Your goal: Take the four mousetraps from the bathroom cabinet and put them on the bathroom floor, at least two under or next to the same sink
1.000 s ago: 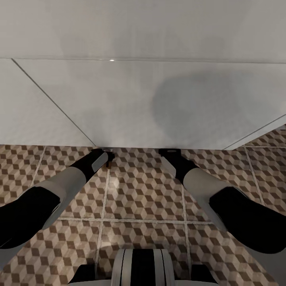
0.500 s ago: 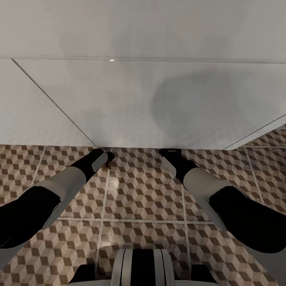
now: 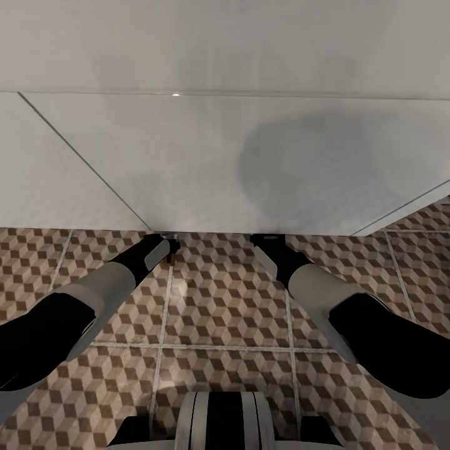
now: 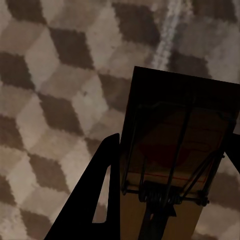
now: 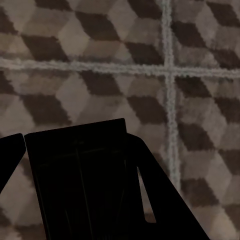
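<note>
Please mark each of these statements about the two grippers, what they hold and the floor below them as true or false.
1. The left gripper holds a mousetrap. True.
2. The right gripper is empty. False: a dark mousetrap sits between its fingers.
3. In the head view both arms reach under a white overhanging surface. True: the left gripper and right gripper end at its edge.
4. The bathroom floor is plain grey. False: its tiles carry a brown, beige and white cube pattern.
5. The left mousetrap lies flat on the floor, free of the fingers. False: the fingers flank it; contact with the floor cannot be told.
</note>
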Available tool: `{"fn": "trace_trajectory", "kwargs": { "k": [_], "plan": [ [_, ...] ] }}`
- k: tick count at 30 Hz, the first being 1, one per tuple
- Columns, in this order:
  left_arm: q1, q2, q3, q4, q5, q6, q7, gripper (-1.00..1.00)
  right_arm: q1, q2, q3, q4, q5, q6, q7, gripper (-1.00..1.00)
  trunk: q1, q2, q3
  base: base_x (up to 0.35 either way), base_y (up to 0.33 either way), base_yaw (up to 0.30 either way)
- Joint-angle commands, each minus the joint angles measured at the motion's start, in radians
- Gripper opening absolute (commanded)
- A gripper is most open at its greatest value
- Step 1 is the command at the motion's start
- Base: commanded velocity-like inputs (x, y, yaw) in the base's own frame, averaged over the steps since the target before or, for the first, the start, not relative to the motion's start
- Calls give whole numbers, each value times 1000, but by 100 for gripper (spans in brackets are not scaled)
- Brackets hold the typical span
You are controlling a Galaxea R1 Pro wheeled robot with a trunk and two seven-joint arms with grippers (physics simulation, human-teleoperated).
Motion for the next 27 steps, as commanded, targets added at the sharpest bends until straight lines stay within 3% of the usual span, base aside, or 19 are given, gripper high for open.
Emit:
{"fn": "trace_trajectory", "kwargs": {
  "k": [1, 27],
  "plan": [
    [-75, 1, -5, -3, 9, 7, 11, -100, -58, 0, 7, -4, 1, 7, -6, -100, 0, 0, 0, 0, 0, 0],
    [-80, 0, -4, -12, 9, 8, 11, -100, -58, 0, 7, -9, 2, 6, -6, -100, 0, 0, 0, 0, 0, 0]
  ]
}}
